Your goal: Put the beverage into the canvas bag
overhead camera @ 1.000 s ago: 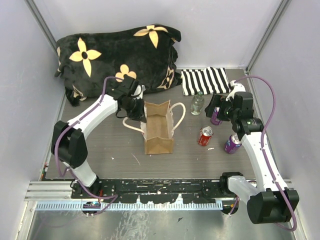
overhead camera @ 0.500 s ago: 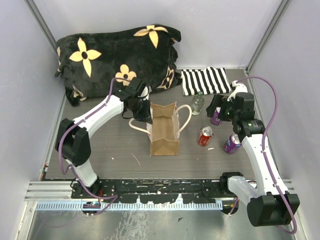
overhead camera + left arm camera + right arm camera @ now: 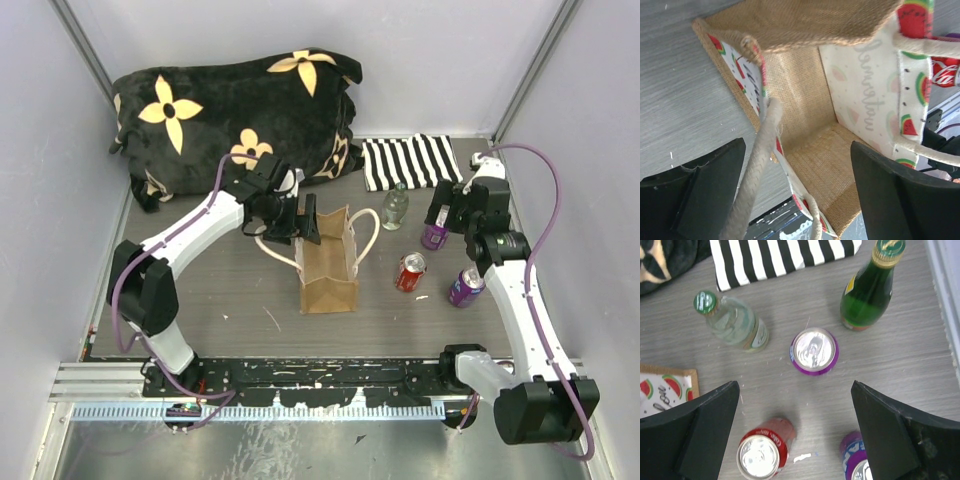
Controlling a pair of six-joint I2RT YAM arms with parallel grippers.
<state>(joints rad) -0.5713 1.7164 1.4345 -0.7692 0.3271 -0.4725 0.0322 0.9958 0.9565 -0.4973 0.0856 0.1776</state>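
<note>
The canvas bag stands upright on the table with its mouth open. In the left wrist view its burlap inside holds nothing. My left gripper hovers at the bag's back left rim, open, and the cream rope handle lies loose between its fingers. The beverages stand to the right of the bag: a clear bottle, a red can and two purple cans. My right gripper hangs open above the farther purple can, touching nothing.
A green bottle stands by the right wall. A striped cloth lies at the back. The black flowered cushion fills the back left. A red can sits to the front left of the right gripper.
My left gripper dragged the bag to the right by its handle, then opened and let the rope go. The right gripper lifted slightly toward the back.
</note>
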